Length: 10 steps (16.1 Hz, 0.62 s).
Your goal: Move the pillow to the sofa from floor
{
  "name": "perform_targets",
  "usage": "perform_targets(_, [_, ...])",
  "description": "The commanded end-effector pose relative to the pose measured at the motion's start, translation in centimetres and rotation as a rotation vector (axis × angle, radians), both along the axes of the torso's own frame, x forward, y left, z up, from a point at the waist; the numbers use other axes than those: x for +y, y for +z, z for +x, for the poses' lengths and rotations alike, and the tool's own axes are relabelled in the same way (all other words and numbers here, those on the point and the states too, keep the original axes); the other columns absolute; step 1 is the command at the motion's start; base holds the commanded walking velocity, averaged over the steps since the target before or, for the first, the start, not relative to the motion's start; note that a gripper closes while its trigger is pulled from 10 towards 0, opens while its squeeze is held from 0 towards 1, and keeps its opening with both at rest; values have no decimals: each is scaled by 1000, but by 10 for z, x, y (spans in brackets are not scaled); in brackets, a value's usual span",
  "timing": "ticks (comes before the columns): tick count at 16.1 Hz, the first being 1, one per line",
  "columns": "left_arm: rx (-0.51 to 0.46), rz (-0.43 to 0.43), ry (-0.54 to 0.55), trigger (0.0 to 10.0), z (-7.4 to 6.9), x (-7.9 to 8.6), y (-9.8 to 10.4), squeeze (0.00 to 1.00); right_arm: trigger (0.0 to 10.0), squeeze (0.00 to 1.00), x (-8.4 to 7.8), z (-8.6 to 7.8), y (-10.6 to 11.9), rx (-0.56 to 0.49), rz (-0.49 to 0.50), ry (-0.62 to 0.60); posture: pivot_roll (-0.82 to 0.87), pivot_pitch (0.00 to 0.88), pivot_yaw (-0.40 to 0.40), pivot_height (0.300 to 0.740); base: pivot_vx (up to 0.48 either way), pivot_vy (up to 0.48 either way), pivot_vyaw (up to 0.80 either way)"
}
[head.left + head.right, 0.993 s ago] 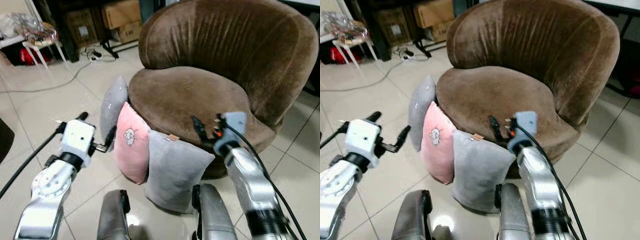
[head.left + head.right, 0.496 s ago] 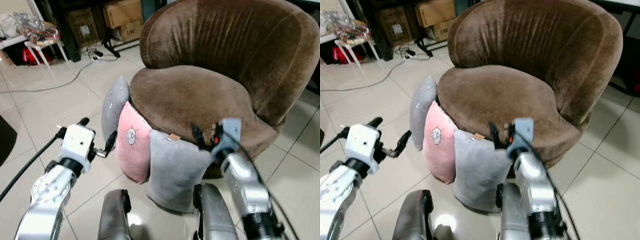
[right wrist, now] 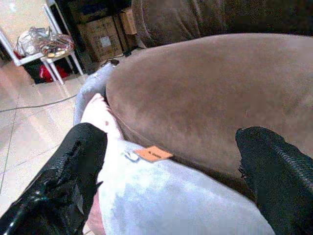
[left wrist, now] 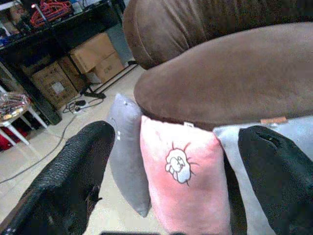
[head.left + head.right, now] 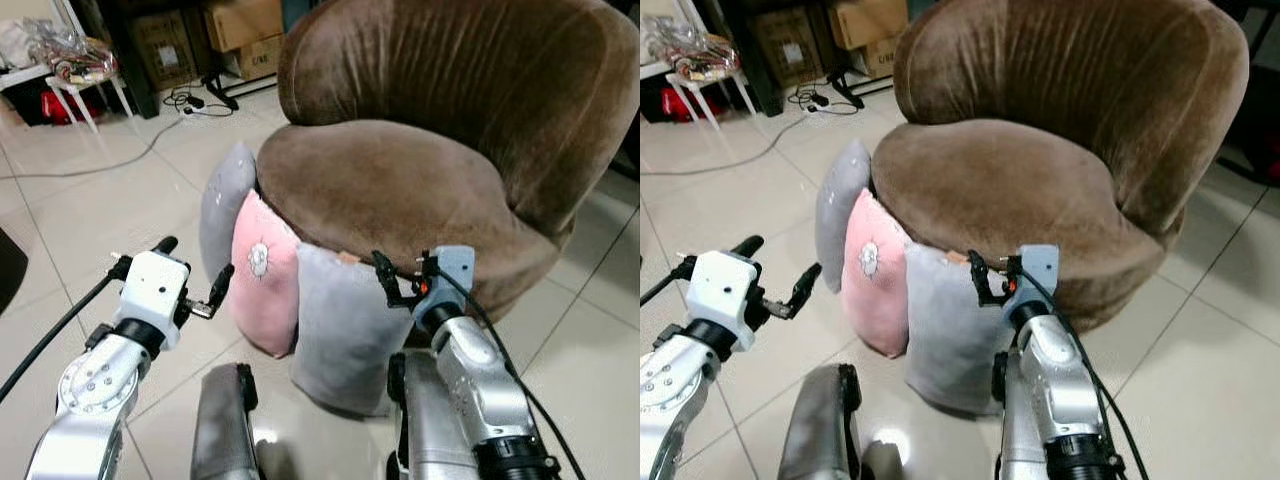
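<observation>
Lowered since a second ago, the right gripper [image 5: 402,278] hangs wide open just above the near grey pillow [image 5: 342,337] propped on the floor against the brown sofa [image 5: 400,190], while the left gripper [image 5: 190,275], also spread, faces the pink pillow [image 5: 262,272].

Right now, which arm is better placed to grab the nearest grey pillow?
Probably the right. The right gripper, open, sits just above the grey pillow. The left gripper hangs off to the side, facing the pink pillow.
</observation>
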<state>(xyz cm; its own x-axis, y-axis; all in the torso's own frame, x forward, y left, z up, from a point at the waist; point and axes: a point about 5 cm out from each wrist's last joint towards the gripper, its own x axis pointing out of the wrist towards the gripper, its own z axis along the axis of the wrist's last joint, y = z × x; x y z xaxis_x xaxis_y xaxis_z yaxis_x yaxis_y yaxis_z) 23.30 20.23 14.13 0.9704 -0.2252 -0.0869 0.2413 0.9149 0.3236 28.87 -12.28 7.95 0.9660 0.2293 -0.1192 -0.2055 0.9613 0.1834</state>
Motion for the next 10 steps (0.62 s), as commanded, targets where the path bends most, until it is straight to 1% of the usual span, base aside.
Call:
perform_targets(1, [-14, 21, -10, 10000, 0, 2, 7, 0, 10000, 1000, 2, 4, 5, -32, -9, -9, -54, 0, 92, 445, 0, 0, 0])
perform_targets(2, [-16, 25, -16, 10000, 0, 3, 9, 0, 10000, 1000, 3, 7, 7, -53, -14, -12, -49, 0, 103, 445, 0, 0, 0])
perform_targets(4, [-17, 28, -50, 10000, 3, 2, 15, 0, 10000, 1000, 6, 23, 5, -27, -63, -11, -41, 0, 111, 445, 0, 0, 0])
perform_targets(5, [1, 41, -82, 10000, 1, 2, 14, 0, 10000, 1000, 7, 32, 1, 5, -132, 13, -40, 0, 109, 445, 0, 0, 0])
perform_targets(6, [35, 56, -114, 10000, 0, 1, 11, 0, 10000, 1000, 10, 39, -5, 58, -229, 67, -39, 0, 106, 445, 0, 0, 0])
perform_targets(7, [50, 61, -127, 10000, -1, 2, 9, 0, 10000, 1000, 11, 42, -7, 75, -273, 96, -36, 0, 103, 445, 0, 0, 0])
perform_targets(8, [69, 76, -144, 10000, -3, 4, 8, 0, 10000, 1000, 14, 47, -11, 102, -342, 154, -33, 0, 103, 445, 0, 0, 0])
perform_targets(10, [79, 83, -149, 10000, -4, 6, 9, 0, 10000, 1000, 16, 51, -12, 113, -382, 177, -28, 0, 100, 445, 0, 0, 0])
